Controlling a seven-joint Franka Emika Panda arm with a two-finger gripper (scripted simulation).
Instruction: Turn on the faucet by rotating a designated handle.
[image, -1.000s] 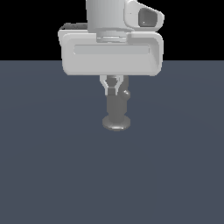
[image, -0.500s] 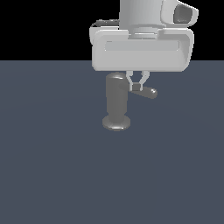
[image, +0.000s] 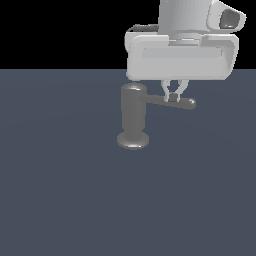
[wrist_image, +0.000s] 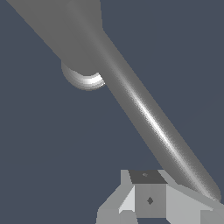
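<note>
The faucet is a dull grey upright cylinder on a round disc base, standing mid-scene. Its handle, a thin grey rod, sticks out sideways toward the exterior view's right. My white gripper hangs over the rod's outer half with its fingertips drawn together and touching the rod. In the wrist view the handle runs diagonally from the faucet past the gripper. The rod lies beside the fingers, not between them.
A flat dark blue-grey floor spreads around the faucet, with a black background behind it. The bulky white hand body hangs just above the faucet's top and the handle.
The gripper has travelled toward the exterior view's right. The handle has swung with it, from pointing along the view axis to sticking out fully to the right.
</note>
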